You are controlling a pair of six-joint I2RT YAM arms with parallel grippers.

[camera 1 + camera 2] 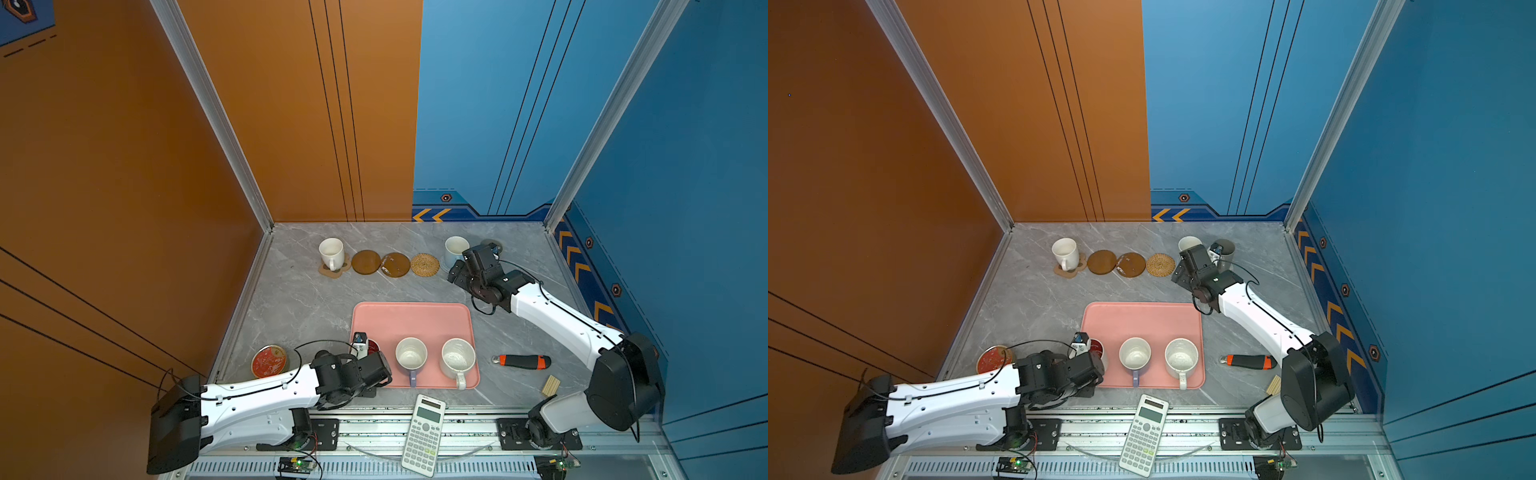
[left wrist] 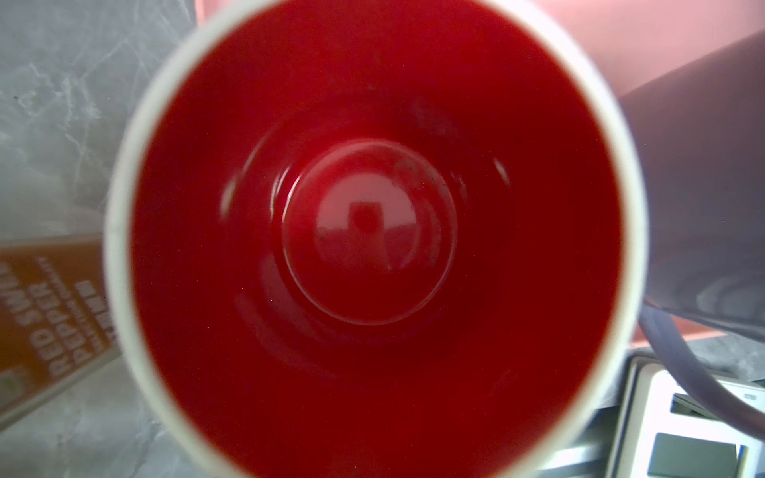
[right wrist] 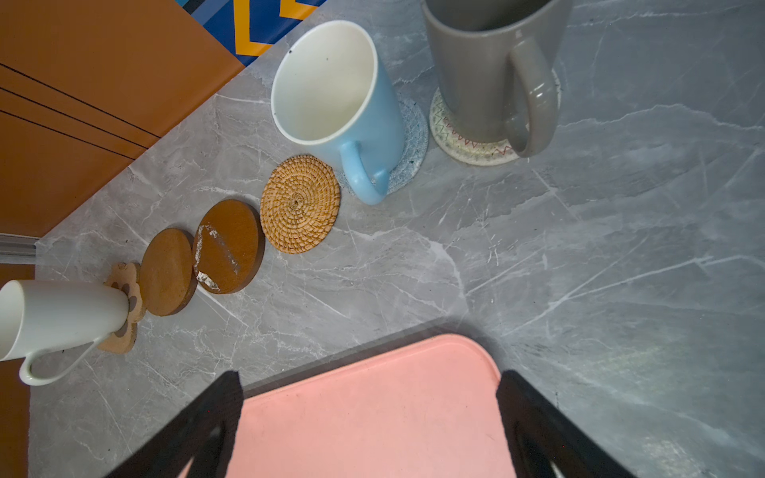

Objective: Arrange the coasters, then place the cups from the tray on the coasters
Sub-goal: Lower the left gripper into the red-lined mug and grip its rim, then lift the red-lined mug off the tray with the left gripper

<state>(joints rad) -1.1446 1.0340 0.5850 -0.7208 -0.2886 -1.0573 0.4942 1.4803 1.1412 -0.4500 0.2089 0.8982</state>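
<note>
The left gripper (image 1: 366, 353) hangs over the white mug with red inside (image 2: 372, 231). Its wrist camera looks straight down into the mug's red bowl. The fingers are hidden in every view, so whether they grip the mug cannot be told. That mug stands on the pink tray (image 1: 411, 320), at eight o'clock from the tray's centre. Along the tray's near edge the lavender mug (image 1: 411, 355) stands at six o'clock and the speckled cream mug (image 1: 458, 358) at four, both upright with handles pointing to six.

The right gripper (image 3: 368, 378) hovers past the tray's two o'clock corner, its jaws spread wide with nothing between them.

Off the tray toward twelve o'clock runs the coaster row. At its nine o'clock end the white mug (image 1: 331, 251) stands on the paw coaster (image 1: 332, 272). Next come a brown disc (image 1: 366, 262) and a second brown disc (image 1: 395, 264), edge to edge, then the rattan coaster (image 1: 425, 264), all three bare. Beyond them the light blue mug (image 3: 335, 91) sits on the grey-blue knitted coaster (image 3: 410, 132) and the grey mug (image 3: 488, 62) on the whitish woven coaster (image 3: 467, 147).

A red tin (image 1: 269, 361) lies at the tray's eight o'clock, and a calculator (image 1: 424, 434) at six.
</note>
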